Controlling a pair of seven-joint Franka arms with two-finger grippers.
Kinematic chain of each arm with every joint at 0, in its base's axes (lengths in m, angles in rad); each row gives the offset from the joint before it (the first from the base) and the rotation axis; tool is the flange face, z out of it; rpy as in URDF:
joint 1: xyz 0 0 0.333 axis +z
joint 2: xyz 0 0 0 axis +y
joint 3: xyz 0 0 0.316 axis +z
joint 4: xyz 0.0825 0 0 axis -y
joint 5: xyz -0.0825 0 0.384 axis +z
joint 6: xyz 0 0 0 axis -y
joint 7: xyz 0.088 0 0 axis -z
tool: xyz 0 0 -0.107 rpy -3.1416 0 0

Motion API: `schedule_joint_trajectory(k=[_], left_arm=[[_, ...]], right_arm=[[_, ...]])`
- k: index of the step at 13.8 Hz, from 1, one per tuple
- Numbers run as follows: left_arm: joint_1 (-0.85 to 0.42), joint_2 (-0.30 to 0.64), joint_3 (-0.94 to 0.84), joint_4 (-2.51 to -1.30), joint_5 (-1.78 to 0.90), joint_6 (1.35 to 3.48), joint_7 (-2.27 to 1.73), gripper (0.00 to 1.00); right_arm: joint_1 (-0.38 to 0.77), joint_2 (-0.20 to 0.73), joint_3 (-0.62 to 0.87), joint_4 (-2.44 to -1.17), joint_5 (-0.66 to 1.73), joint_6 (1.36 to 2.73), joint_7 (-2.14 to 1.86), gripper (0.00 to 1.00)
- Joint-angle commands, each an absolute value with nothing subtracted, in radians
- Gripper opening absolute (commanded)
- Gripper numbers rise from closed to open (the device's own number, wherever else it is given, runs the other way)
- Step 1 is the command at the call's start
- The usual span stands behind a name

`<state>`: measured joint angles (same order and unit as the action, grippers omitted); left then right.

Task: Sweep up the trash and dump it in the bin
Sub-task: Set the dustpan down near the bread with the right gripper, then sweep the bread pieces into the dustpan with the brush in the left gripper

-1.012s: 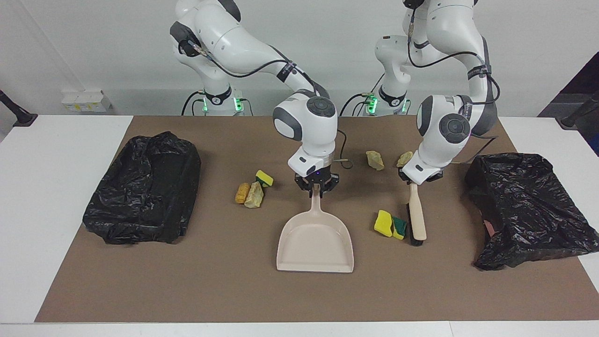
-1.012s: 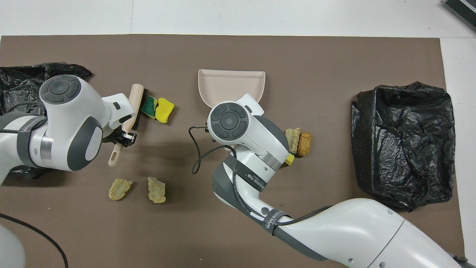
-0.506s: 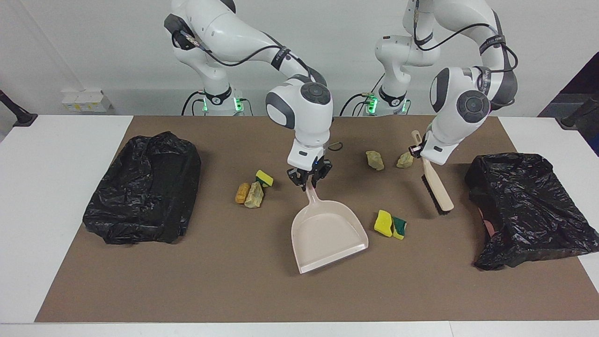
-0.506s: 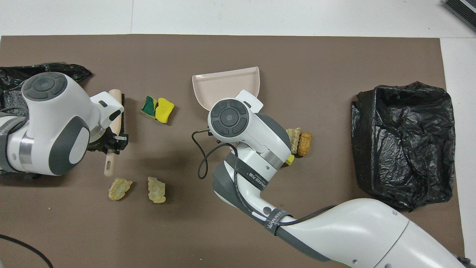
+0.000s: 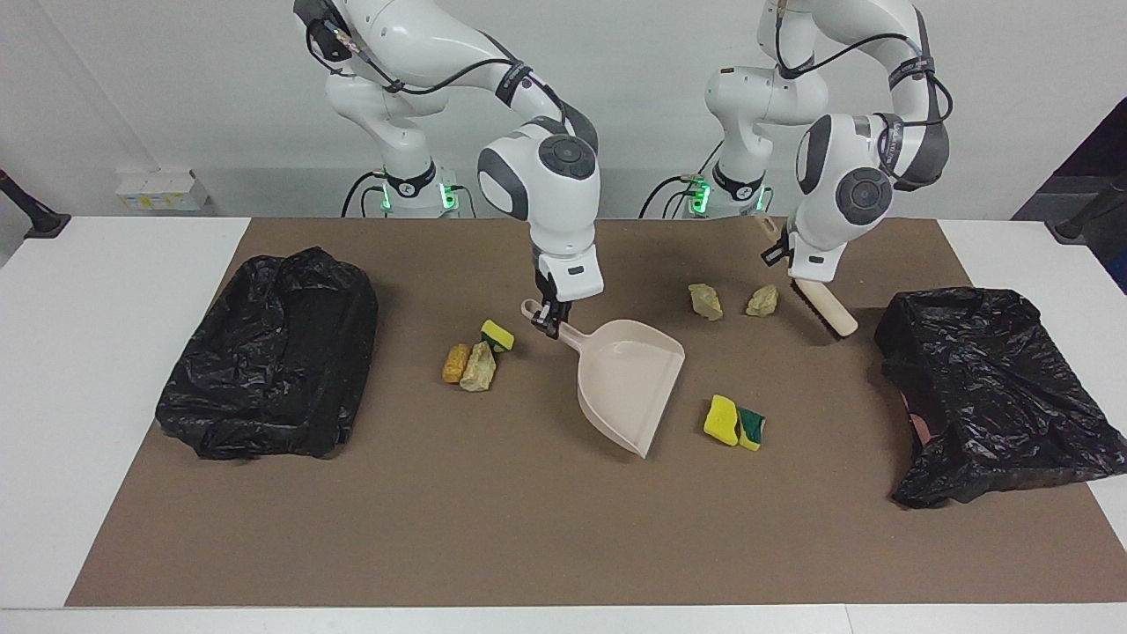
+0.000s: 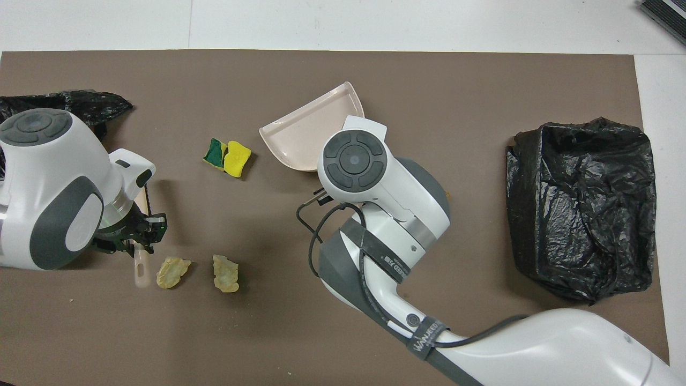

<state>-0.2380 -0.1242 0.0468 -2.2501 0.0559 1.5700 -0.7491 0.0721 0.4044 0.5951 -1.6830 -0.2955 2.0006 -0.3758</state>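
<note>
The dustpan (image 5: 629,379) is pale beige. The sponge chunks (image 5: 733,421) are bright yellow and dark green – two colours each. The rock-like pieces (image 5: 705,301) are pale yellow-beige. The bags (image 5: 268,352) are shiny black, the mat (image 5: 493,528) is brown, and the arms (image 5: 546,176) are white and grey.

– What does the left gripper (image 6: 134,236) hold?
– It is clamped on a brush (image 6: 140,265) handle, two pale lumps (image 6: 172,272) just beside it.
– And the dustpan (image 6: 311,134)?
– Tilted, partly under the right arm's wrist, with the sponge (image 6: 228,156) near its edge.
</note>
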Motion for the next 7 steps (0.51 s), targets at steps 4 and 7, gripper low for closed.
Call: schedule_joint_trajectory(k=[4,7], left_arm=[[-0.279,-0.362,-0.009,-2.526,0.029,1.601,-0.896,0.0],[-0.302,-0.368,-0.072,-2.526,-0.06,1.614,-0.951,0.0]], right_arm=[[0.089,0.466,0.609,-1.692,-0.282,2.068,-0.419,0.0],[0.097,0.466,0.609,-1.692,-0.276,2.068,-0.41,0.0]])
